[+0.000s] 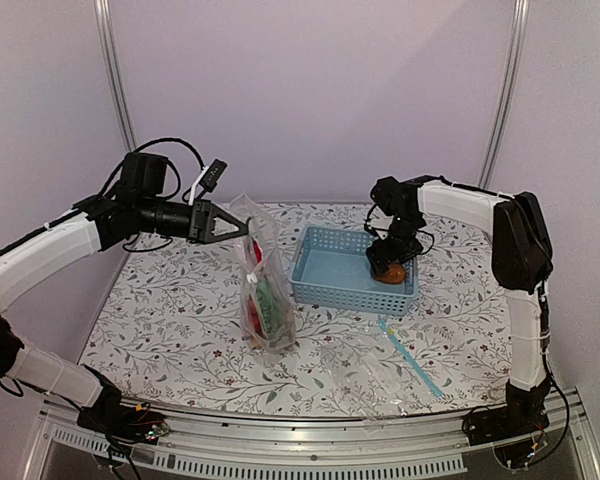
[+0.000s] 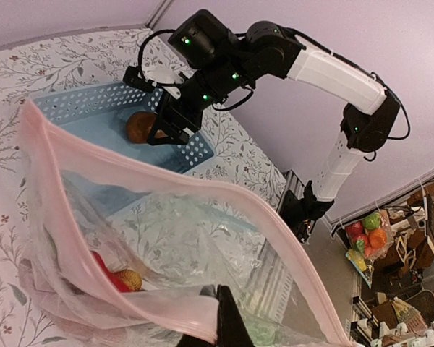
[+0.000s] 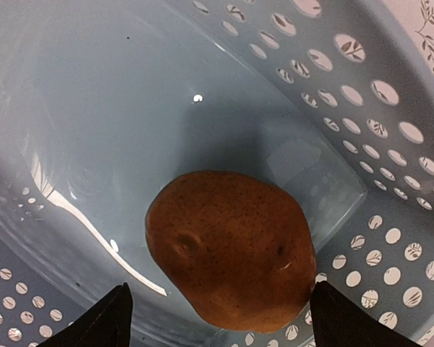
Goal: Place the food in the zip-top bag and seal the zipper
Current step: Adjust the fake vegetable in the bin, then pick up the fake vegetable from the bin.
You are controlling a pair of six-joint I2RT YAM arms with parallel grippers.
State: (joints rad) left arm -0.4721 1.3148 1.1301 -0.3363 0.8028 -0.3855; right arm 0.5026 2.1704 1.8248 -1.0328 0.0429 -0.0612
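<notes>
My left gripper (image 1: 223, 226) is shut on the pale pink zipper strip (image 2: 130, 307) of the clear zip-top bag (image 1: 264, 298) and holds it up, with the mouth gaping open. In the bag lie red and green food (image 1: 263, 305); the left wrist view shows a red piece (image 2: 101, 269), a yellow-red round fruit (image 2: 128, 279) and something green (image 2: 264, 334). The brown potato-like lump (image 3: 231, 246) lies in the blue basket (image 1: 330, 270). My right gripper (image 3: 220, 322) is open, low over the lump, with a finger on either side of it. The lump also shows in the top view (image 1: 388, 271).
A second clear bag with a teal-blue strip (image 1: 412, 357) lies flat on the flowered table in front of the basket. The basket's perforated walls (image 3: 390, 181) stand close round my right gripper. The right arm (image 2: 325, 69) reaches over the basket.
</notes>
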